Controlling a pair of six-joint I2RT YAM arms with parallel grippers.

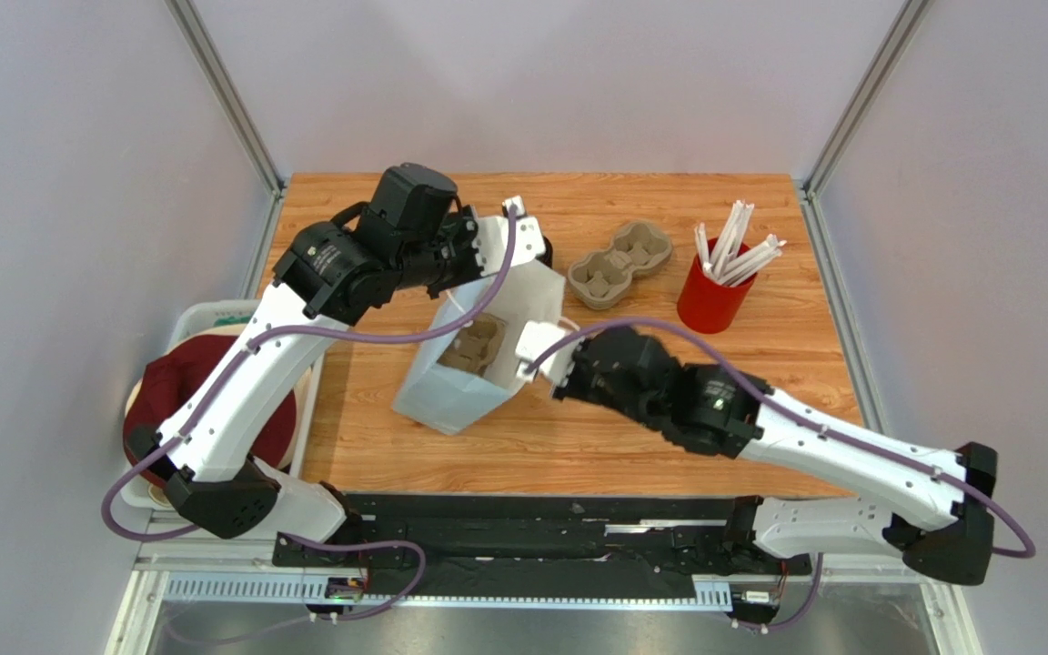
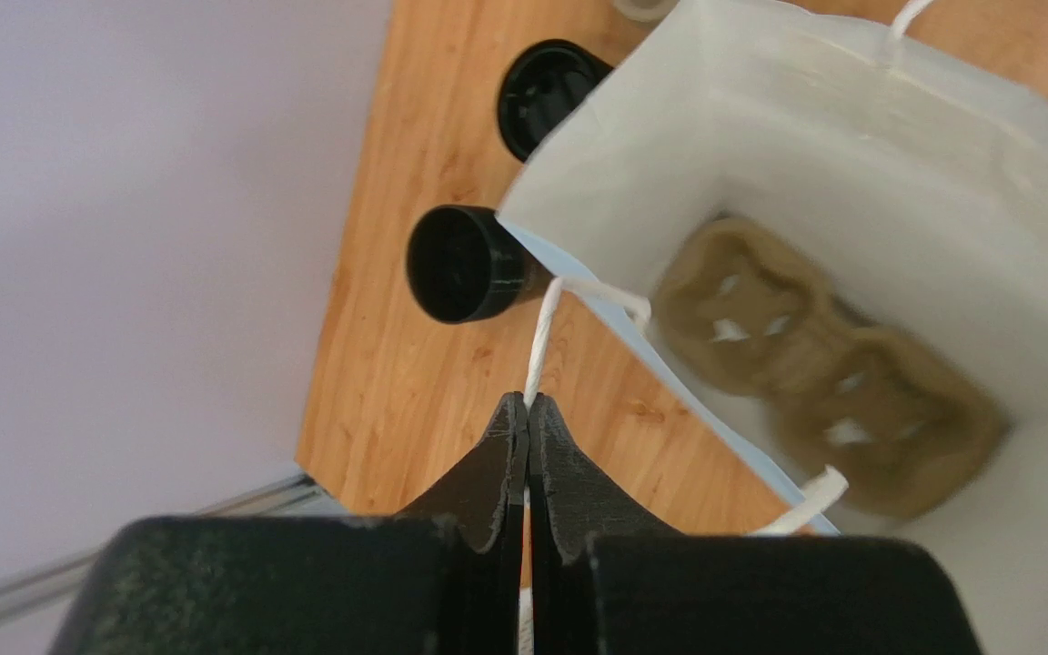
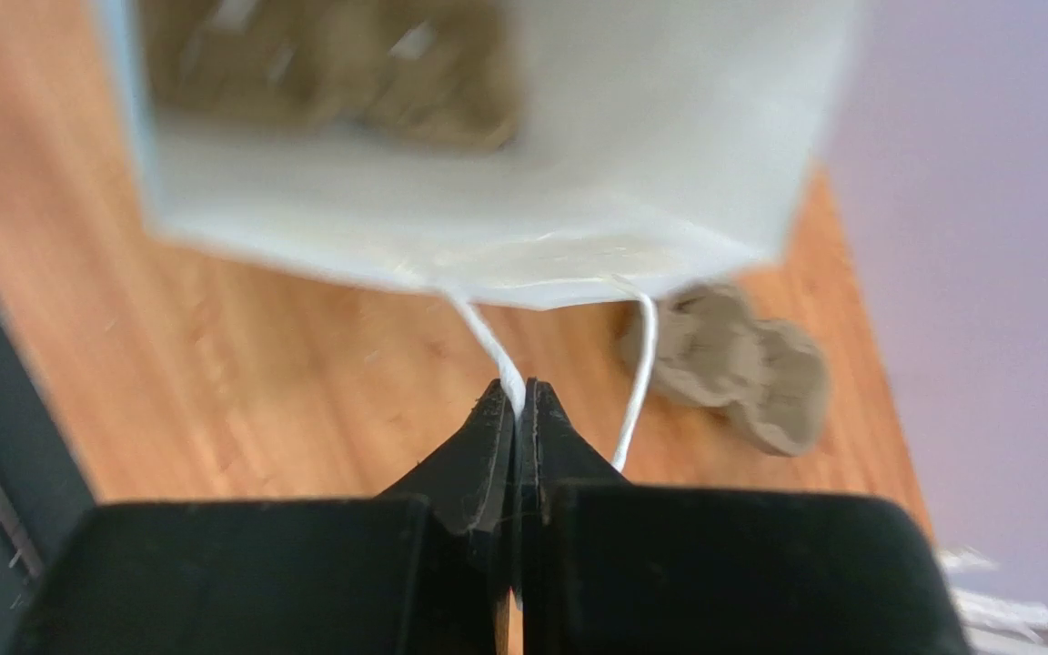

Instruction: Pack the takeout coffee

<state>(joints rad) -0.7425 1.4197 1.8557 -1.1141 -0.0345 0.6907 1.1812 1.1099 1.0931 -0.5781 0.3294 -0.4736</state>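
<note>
Left claw [image 2: 528,404] on handle [image 2: 542,341], cup [image 2: 467,264] beyond

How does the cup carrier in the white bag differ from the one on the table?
The carrier in the bag sits on the floor of the white bag; the carrier on the table lies in the open beside the red cup. From overhead the bagged one is partly hidden, the other shows whole. Both are brown two-cup trays.
</note>
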